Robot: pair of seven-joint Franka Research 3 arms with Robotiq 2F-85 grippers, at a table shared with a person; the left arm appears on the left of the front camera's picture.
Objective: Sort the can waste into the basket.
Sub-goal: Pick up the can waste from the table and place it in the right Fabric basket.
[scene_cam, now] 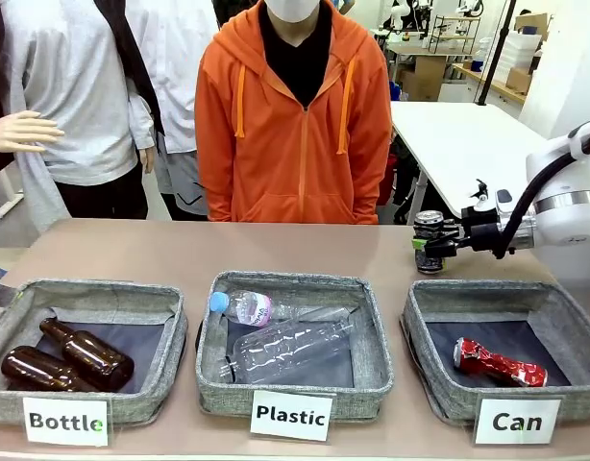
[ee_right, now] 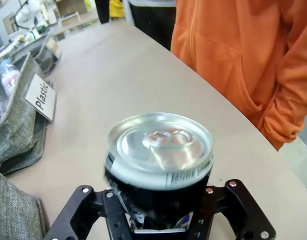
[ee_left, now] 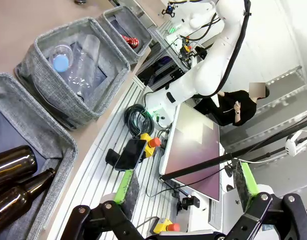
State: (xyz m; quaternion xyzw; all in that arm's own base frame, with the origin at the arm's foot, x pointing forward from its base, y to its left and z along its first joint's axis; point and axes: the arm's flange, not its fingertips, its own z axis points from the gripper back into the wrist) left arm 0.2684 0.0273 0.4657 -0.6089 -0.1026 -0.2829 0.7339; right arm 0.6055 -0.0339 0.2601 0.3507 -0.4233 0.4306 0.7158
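right gripper [scene_cam: 437,248] clamped on black can [scene_cam: 429,241], right-center of front view, on table behind Can basket [scene_cam: 431,338] – not yet lifted | red can [scene_cam: 499,363] already inside | left gripper [ee_left: 191,200] fingers apart, idle

You are seeing a glossy metal can [ee_right: 158,165] gleaming on a matt tabletop [ee_right: 118,80], beside rough grey cloth baskets [scene_cam: 545,305].

White labels [scene_cam: 65,421] on three baskets [scene_cam: 583,327] read "Bottle", "Plastic", "Can".
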